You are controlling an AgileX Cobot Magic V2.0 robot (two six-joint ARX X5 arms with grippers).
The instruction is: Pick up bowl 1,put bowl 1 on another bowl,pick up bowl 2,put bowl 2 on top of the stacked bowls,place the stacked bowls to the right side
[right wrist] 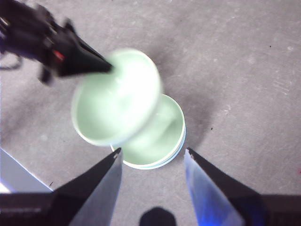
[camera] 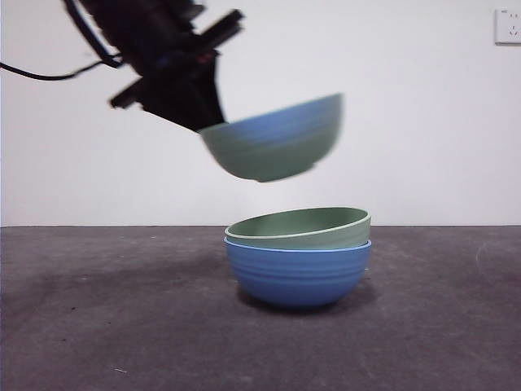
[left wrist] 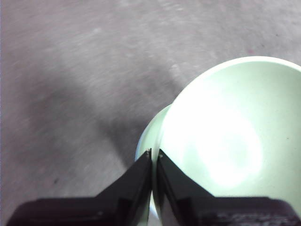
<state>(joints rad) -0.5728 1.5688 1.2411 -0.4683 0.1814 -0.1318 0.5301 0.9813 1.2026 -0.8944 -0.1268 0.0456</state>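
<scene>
1. Looking level across the table (camera: 81, 326), front view: the left gripper (camera: 213, 124) enters from the upper left, dark and large, its jaws pinched on the near-left rim of bowl 2 (camera: 273, 147). This pale green bowl hangs tilted in the air, its far rim raised, clear of everything below. Directly underneath, with open air between, stands the stack: bowl 1 (camera: 297, 229), pale green, nested in another bowl (camera: 297, 273), blue and ridged, with the green rim showing above the blue rim. Bare grey table lies open on both sides of the stack. A wall socket (camera: 508, 26) sits at the upper right of the white wall.

2. Left wrist view: the two black jaws of the left gripper (left wrist: 154, 154) stand almost together, only the thin rim of bowl 2 (left wrist: 230, 141) between them. Past that rim, an edge of bowl 1 (left wrist: 153, 129) shows below. The table (left wrist: 70, 70) beyond is bare.

3. Right wrist view: the right gripper (right wrist: 153, 157) hovers above the stack, its jaws partly open and holding nothing. Between them lies bowl 1 (right wrist: 164, 136) with the blue rim of another bowl (right wrist: 181, 141) just visible. Bowl 2 (right wrist: 115, 99), blurred, overlaps the stack's edge, held by the left gripper (right wrist: 109, 68).
</scene>
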